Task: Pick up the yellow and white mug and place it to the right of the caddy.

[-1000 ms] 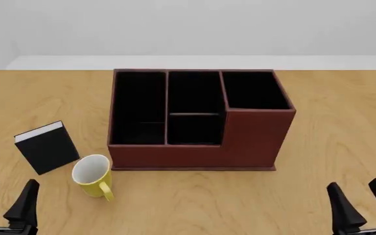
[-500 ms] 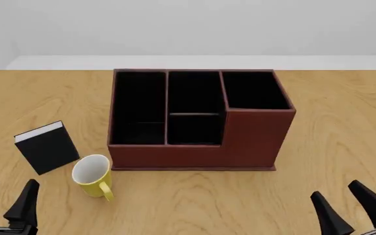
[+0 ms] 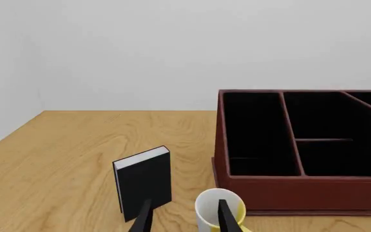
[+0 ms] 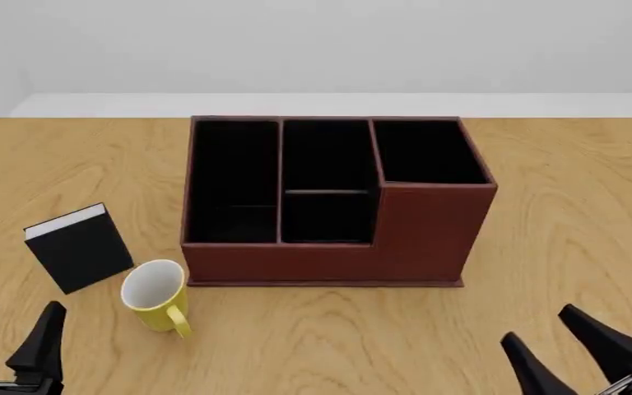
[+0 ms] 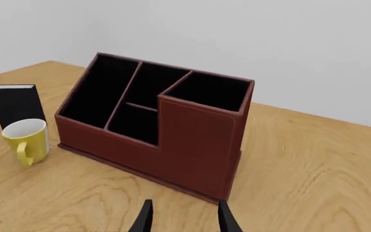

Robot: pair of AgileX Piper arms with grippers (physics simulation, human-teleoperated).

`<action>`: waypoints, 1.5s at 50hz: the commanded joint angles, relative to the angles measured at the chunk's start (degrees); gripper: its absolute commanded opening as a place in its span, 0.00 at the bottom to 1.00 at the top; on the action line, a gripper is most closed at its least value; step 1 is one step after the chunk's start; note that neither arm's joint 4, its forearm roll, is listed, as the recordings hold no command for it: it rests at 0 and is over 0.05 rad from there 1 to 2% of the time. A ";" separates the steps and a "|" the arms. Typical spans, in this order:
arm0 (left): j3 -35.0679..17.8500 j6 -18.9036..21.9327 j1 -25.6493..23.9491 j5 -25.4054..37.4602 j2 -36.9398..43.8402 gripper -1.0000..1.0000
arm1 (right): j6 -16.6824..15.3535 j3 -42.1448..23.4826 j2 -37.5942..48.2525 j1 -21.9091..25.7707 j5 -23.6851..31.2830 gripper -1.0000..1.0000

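Note:
The yellow and white mug [image 4: 154, 295] stands upright on the table at the caddy's front left corner, handle toward me. It also shows in the left wrist view [image 3: 206, 210] and the right wrist view [image 5: 25, 140]. The reddish-brown caddy [image 4: 327, 265] sits mid-table, its taller section at the front right; it shows in both wrist views [image 3: 301, 193] [image 5: 195, 140]. My left gripper [image 4: 14, 317] is open and empty at the near left edge, short of the mug [image 3: 185, 202]. My right gripper [image 4: 539, 325] is open and empty at the near right, angled toward the caddy [image 5: 185, 203].
A small black book with white pages [image 4: 80, 247] stands tilted just left of the mug, seen also in the wrist views [image 3: 143, 181] [image 5: 13, 104]. Bare wooden table [image 4: 579, 206] lies to the right of the caddy.
My right gripper has shifted left along the near edge and turned toward the caddy. The left gripper, mug, book and caddy have not moved.

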 commanded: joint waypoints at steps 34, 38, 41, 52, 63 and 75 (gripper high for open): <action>0.00 0.00 0.00 0.00 0.00 1.00 | -4.01 0.02 42.49 18.40 -40.10 1.00; 0.00 0.00 0.00 0.00 0.00 1.00 | -3.76 0.00 46.52 19.16 -43.68 1.00; 0.00 0.00 0.00 0.00 0.00 1.00 | -3.95 -0.12 51.41 20.19 -48.45 1.00; 0.00 0.00 0.00 0.00 0.00 1.00 | -2.27 -4.18 64.59 21.75 -55.98 1.00; 0.00 0.00 0.00 0.00 0.00 1.00 | -3.34 -7.92 69.61 23.85 -57.53 1.00; 0.00 0.00 0.00 0.00 0.00 1.00 | -4.35 -10.93 80.65 26.03 -63.85 1.00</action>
